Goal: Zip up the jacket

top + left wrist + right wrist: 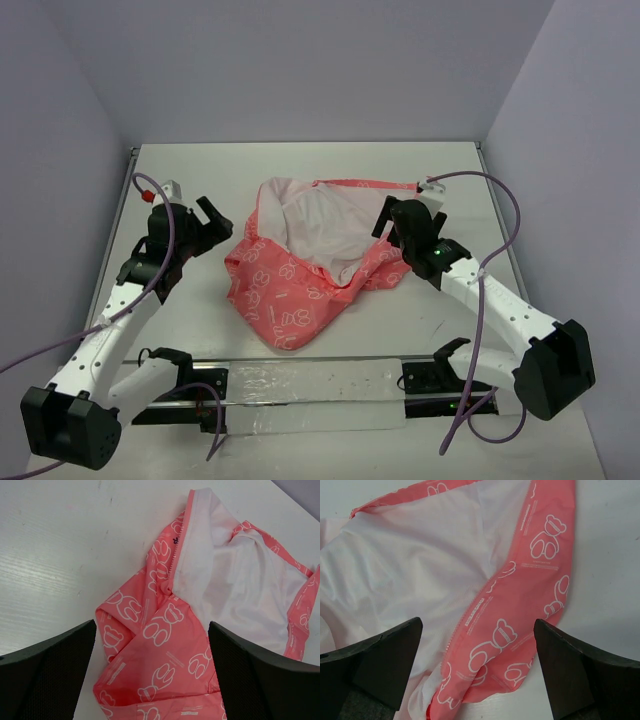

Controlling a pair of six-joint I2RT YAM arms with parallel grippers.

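Observation:
The coral-pink jacket (290,290) lies crumpled and open in the middle of the table, its white lining (325,230) facing up. My left gripper (212,222) is open and empty, just left of the jacket's left flap. In the left wrist view the pink flap with white bear outlines (160,645) lies between my fingers (47,672), and a small dark blue mark (175,540) sits by the zipper edge. My right gripper (385,222) is open and empty above the right flap. In the right wrist view the right flap (520,620) and its zipper teeth (454,639) lie below the fingers (570,675).
The white table (180,170) is walled by lilac panels at the back and sides. A clear plastic strip (310,395) and a black rail lie along the near edge between the arm bases. Purple cables loop beside both arms.

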